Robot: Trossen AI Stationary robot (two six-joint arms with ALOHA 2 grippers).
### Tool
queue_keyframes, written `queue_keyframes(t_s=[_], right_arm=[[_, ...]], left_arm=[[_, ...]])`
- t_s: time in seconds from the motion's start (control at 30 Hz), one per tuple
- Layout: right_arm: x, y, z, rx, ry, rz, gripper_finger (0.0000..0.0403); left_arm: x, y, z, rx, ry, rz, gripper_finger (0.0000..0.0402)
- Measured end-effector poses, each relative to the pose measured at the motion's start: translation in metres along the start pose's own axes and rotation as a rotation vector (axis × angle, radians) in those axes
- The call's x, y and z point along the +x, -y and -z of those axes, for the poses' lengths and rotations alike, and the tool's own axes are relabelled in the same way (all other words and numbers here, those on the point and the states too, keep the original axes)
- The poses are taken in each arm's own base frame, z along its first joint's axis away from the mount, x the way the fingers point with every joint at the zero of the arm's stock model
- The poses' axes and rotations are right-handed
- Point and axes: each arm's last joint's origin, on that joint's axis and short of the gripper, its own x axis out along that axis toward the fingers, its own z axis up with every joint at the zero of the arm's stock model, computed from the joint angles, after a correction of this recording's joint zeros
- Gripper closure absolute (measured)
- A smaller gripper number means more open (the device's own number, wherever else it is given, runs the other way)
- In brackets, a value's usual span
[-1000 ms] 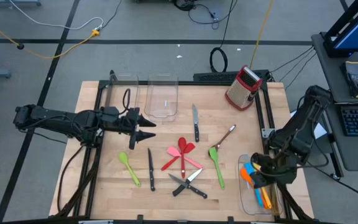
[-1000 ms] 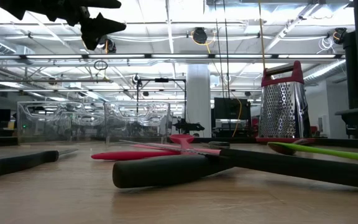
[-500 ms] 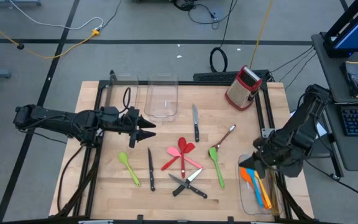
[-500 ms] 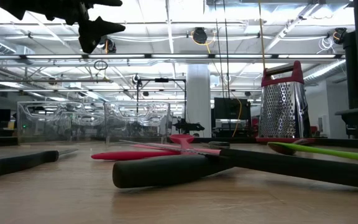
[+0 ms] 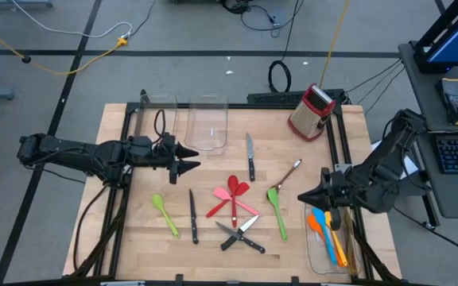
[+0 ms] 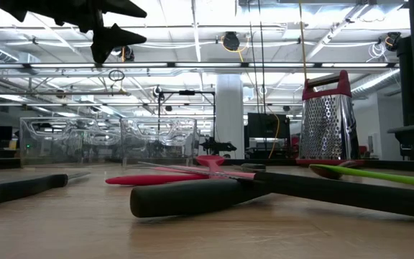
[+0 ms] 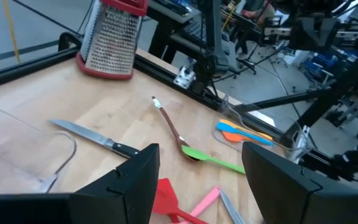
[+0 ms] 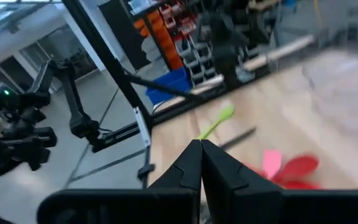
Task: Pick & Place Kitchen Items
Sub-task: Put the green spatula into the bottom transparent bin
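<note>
High view first: we hold the right gripper shut and empty over the bench's right edge by the green spoon but well above it, while in the left wrist view our left gripper gapes empty above open mid-bench room.

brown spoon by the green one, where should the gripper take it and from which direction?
Probably mid-handle on the brown spoon, coming straight down with the jaws across the handle. It lies flat and diagonal, and the middle stretch looks bare. Its bowl end sits against the green spoon, so a grip there would likely disturb both.
</note>
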Motion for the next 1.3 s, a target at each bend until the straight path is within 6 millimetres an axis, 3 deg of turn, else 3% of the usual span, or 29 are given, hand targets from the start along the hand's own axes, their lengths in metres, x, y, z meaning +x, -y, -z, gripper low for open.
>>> queue_keyframes(t_s=[0.5,0.73,1.03,1.3], right_arm=[[0.017,0.016,-0.013,-0.302,0.041,0.114,0.0402],[0.037,0.031,-0.019,-0.33,-0.03,0.074,0.0402],[0.071,0.071,-0.013,-0.269,-0.3,0.095,0.0402],[0.094,0.107,0.004,-0.086,-0.612,0.143,0.0403]], left_arm=[[0.0,0.005,0.003,-0.084,-0.013,0.017,0.0167],[-0.001,0.011,0.007,-0.093,0.008,-0.02,0.0167],[-0.002,0.016,0.01,-0.107,0.006,-0.027,0.0167],[-0.003,0.016,0.01,-0.112,0.01,-0.034,0.0167]])
